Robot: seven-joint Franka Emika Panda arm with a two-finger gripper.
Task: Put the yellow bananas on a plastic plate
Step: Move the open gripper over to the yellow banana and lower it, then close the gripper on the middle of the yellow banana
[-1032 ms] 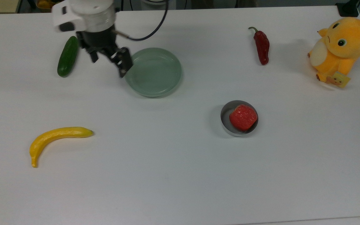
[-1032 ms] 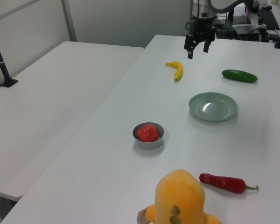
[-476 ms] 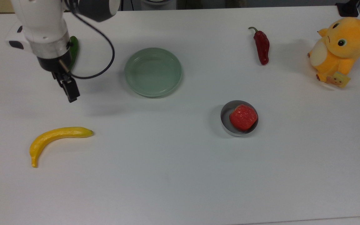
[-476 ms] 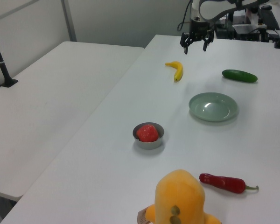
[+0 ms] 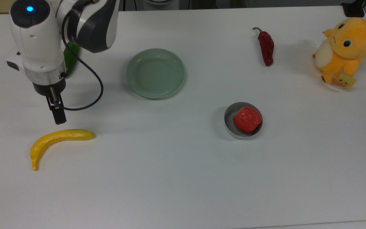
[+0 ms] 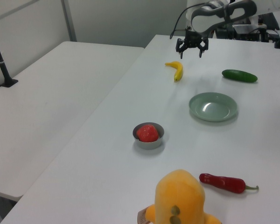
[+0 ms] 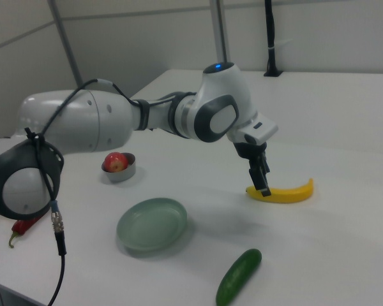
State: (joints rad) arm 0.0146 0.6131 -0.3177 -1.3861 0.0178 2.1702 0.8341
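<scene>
A: Where is the curved, glossy yellow banana (image 5: 56,139) lying just now?

B: It is lying flat on the white tabletop (image 5: 183,178), toward the top view's lower left, with its thin stem end pointing down and its dark tip pointing to the top view's right. The round, shallow, pale mint-green plastic plate (image 5: 155,73) is sitting well apart from it, bare inside.

A: And the tool (image 6: 190,48)?

B: It is hanging above the tabletop near the banana, not touching it. In the left view its two fingers (image 6: 200,52) are standing well spread, with nothing between them.

A: So the step in hand is the approach?

B: I judge so — nothing is gripped yet. To do it well, the tool should be coming over the thick middle of the banana, not the tapering stem, and turning so the fingers are straddling the fruit across its width. The skin is looking smooth and glossy, so a grip off the middle may be letting it swing or slip.

A: Anything to avoid?

B: The dark green cucumber (image 6: 239,75) is lying near the arm's side of the tabletop — the carry to the plate should be passing clear of it
</scene>
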